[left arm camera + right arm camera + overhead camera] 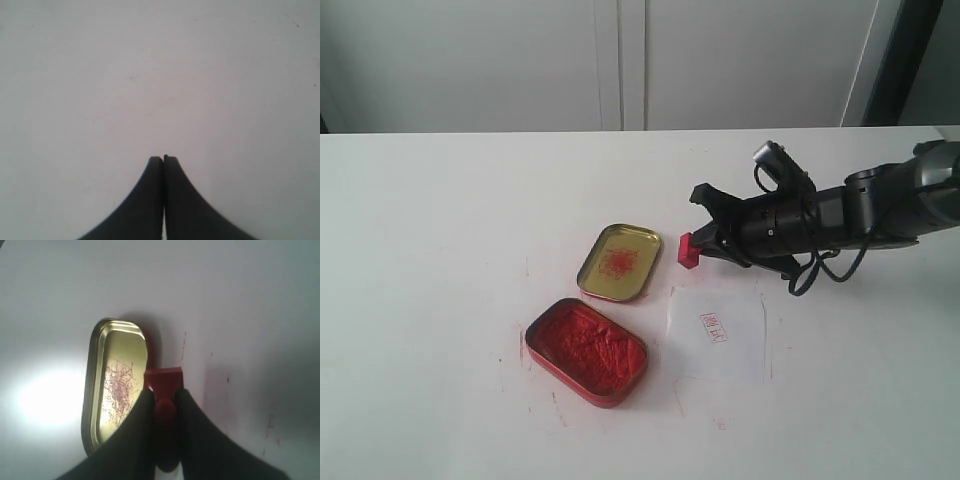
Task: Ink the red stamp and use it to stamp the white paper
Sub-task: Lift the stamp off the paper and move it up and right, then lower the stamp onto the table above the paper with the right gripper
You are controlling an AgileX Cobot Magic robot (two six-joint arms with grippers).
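The red stamp (688, 249) is beside the gold lid, just beyond the far edge of the white paper (735, 352). My right gripper (706, 243) is shut on the stamp's knob, reaching in from the right. The right wrist view shows the stamp's (163, 381) square base past the fingertips and the knob pinched in the right gripper (164, 392). Whether the base touches the table I cannot tell. The paper bears a small red print (713, 327). My left gripper (163, 159) is shut and empty over bare white tabletop; it is out of the exterior view.
The red oblong tin of lumpy ink paste (587, 351) lies left of the paper. The gold lid (620, 262) (116, 385), smeared with red inside, lies behind it. Faint red smudges mark the table (440, 200) around the tins.
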